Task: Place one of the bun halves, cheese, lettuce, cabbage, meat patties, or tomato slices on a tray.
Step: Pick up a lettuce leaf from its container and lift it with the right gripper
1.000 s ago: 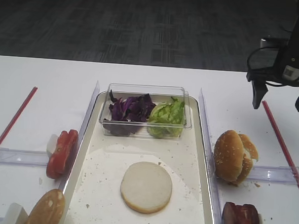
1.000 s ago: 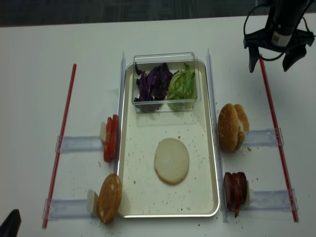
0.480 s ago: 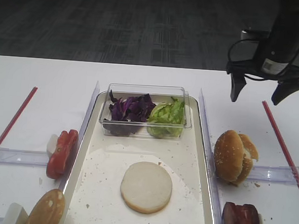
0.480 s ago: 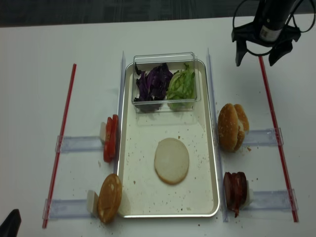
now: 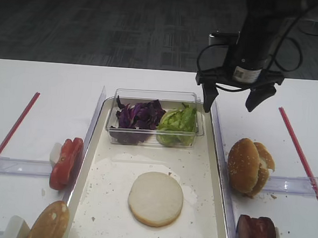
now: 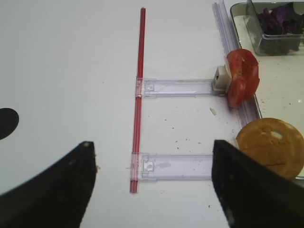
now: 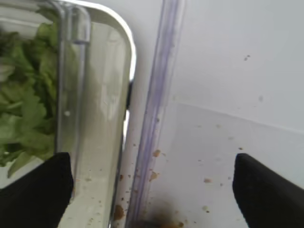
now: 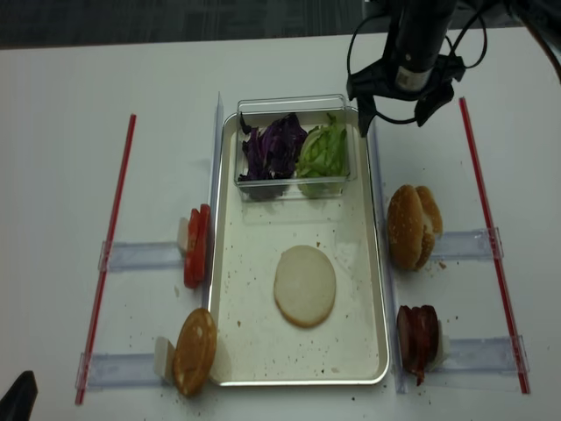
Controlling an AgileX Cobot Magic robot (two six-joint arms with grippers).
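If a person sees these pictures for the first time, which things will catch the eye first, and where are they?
First the large metal tray in the middle, with one pale bun half lying flat on it. At its far end a clear box holds purple cabbage beside green lettuce. Above the tray's far right corner hangs the dark right gripper, jaws open and empty.

Purple cabbage [image 5: 137, 115] – green lettuce [image 5: 178, 121]

right arm [image 5: 254, 33]: black | looped black cables | small white label, print unreadable | dark, possibly matte, fingers [image 7: 266, 194]
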